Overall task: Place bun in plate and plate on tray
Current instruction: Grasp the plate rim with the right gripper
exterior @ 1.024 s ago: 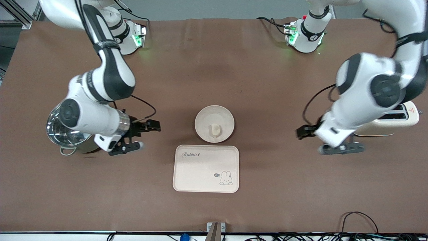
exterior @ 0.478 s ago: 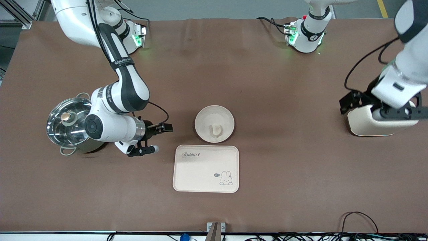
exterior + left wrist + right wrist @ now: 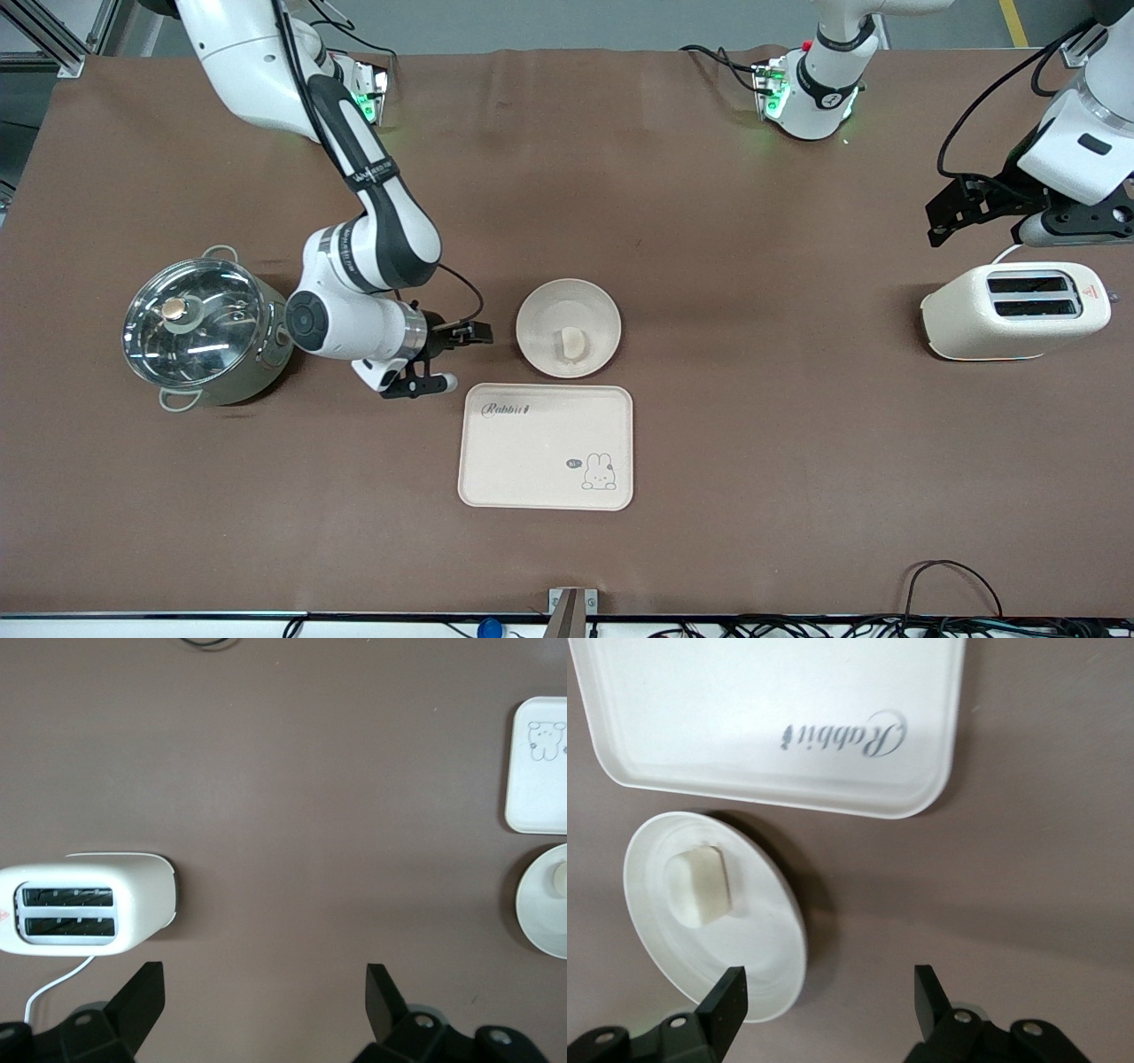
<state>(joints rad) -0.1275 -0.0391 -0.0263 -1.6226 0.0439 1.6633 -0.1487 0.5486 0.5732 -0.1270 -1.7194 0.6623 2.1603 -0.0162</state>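
Observation:
The bun (image 3: 571,343) lies in the round plate (image 3: 549,306) at the table's middle. The rabbit tray (image 3: 532,461) lies empty just nearer the front camera than the plate, not touching it. My right gripper (image 3: 465,359) is open and empty, low beside the plate toward the right arm's end. In the right wrist view its gripper (image 3: 828,1001) has one fingertip (image 3: 731,988) at the plate's rim (image 3: 757,970), with the bun (image 3: 698,886) and tray (image 3: 744,709) ahead. My left gripper (image 3: 983,232) is open and empty, raised near the toaster.
A cream toaster (image 3: 1014,310) with its cord stands at the left arm's end, and also shows in the left wrist view (image 3: 84,904). A steel pot with a glass lid (image 3: 199,332) stands at the right arm's end, close to the right arm's wrist.
My right gripper has moved from beside the pot toward the plate. My left arm has pulled up and away from over the toaster, uncovering it. Plate, bun and tray have not moved.

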